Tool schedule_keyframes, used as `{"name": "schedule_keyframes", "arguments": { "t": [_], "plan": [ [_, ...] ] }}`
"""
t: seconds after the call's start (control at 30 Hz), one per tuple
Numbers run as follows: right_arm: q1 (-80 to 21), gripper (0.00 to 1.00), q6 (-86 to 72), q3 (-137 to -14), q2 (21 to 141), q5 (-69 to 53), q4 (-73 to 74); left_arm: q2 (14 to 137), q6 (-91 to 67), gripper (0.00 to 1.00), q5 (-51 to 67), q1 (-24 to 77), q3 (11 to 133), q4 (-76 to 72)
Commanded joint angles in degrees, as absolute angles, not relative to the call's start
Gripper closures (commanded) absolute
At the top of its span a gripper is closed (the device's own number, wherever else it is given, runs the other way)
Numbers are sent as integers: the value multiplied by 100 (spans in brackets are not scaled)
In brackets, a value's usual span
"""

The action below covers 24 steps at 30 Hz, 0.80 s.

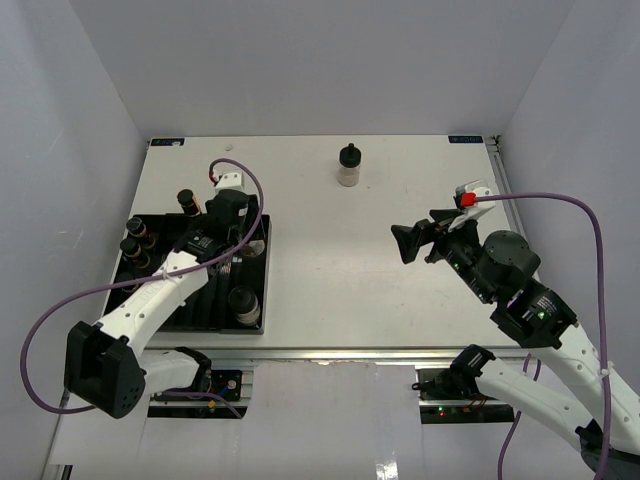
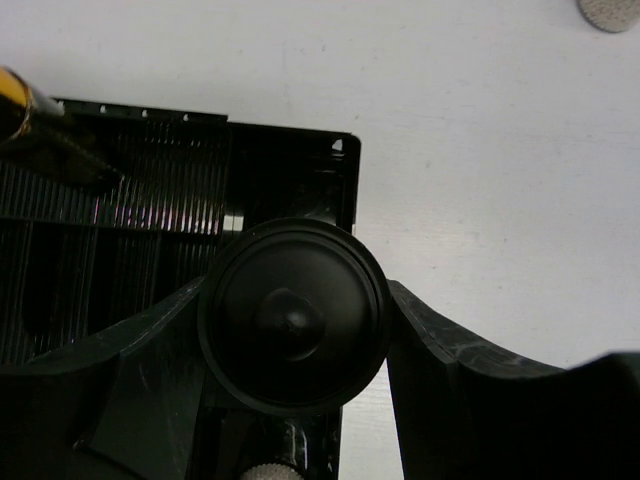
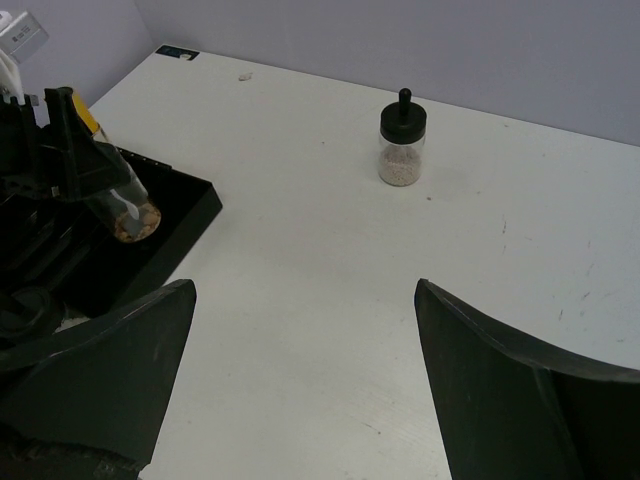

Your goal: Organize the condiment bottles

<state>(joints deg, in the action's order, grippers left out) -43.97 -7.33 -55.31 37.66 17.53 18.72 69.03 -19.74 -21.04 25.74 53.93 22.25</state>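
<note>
My left claw [image 2: 295, 300] grips a bottle [image 3: 125, 205] over the tray [image 2: 290, 170], where slim bottles [image 1: 135, 245] already stand. My right claw [image 3: 305, 290] gapes wide, empty. A lone bottle [image 1: 348, 166] waits far off on the surface [image 1: 330, 270]. Mostly done, I judge.

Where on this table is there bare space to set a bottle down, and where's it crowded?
Widest bare patch: the table middle, between the black tray and the open right gripper, nearer than the lone squat bottle. The far edge on either side of that bottle is bare. Crowded: the tray, where the left gripper clamps a black-capped bottle among others.
</note>
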Motion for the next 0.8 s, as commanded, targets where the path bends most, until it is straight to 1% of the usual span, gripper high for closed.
{"name": "schedule_keyframes", "arguments": {
  "t": [0.0,0.3,0.77],
  "plan": [
    [-4394,4,-729,-5476,3772,1646,1670,6667,-2557,100,-2672,2615,5235,2361],
    [-4389,4,-671,-5310,3896,1601,1483,6283,-3072,100,-2612,2625,4482,2162],
    [-4386,4,-624,-5247,4004,1590,1398,6531,-3442,100,-2713,2839,4192,2229]
  ]
}}
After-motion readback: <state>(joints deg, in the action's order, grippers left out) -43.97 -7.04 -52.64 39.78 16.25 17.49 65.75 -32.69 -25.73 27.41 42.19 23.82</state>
